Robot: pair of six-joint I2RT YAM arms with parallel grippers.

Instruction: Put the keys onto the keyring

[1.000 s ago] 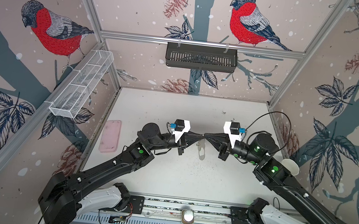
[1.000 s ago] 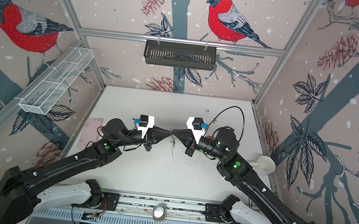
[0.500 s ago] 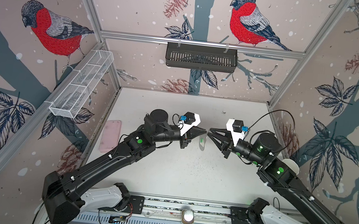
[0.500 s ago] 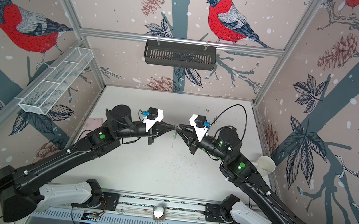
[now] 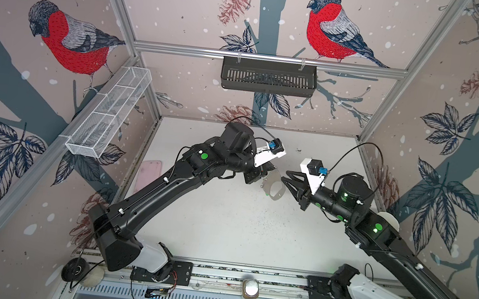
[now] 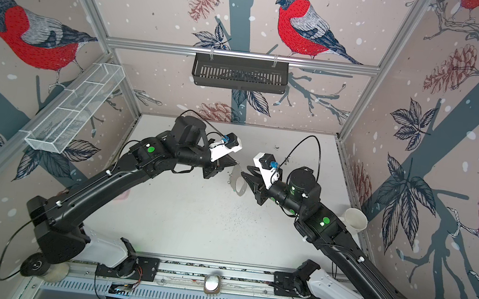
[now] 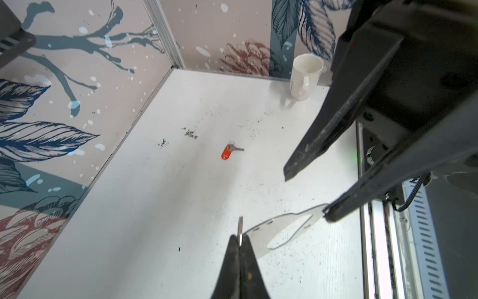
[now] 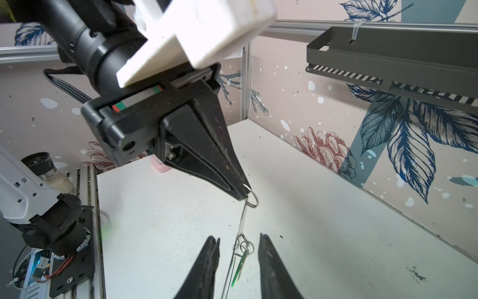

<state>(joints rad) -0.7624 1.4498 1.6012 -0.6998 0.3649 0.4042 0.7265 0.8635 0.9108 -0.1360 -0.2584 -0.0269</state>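
1. While the left gripper (image 8: 243, 192) clamps tight on a small ring of the keyring (image 7: 258, 236), that keyring dangles below its tips.
2. Right gripper (image 8: 238, 238) stands parted, fingers (image 8: 207, 259) flanking the keyring and green-tagged key (image 8: 240, 261).
3. Far ahead of the left tips, red-tagged key (image 7: 227, 152) lies on the table (image 7: 181, 207).

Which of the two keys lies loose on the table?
The red-orange-tagged key, lying flat on the table. The green-tagged key hangs in the air below the keyring that the left claw holds.
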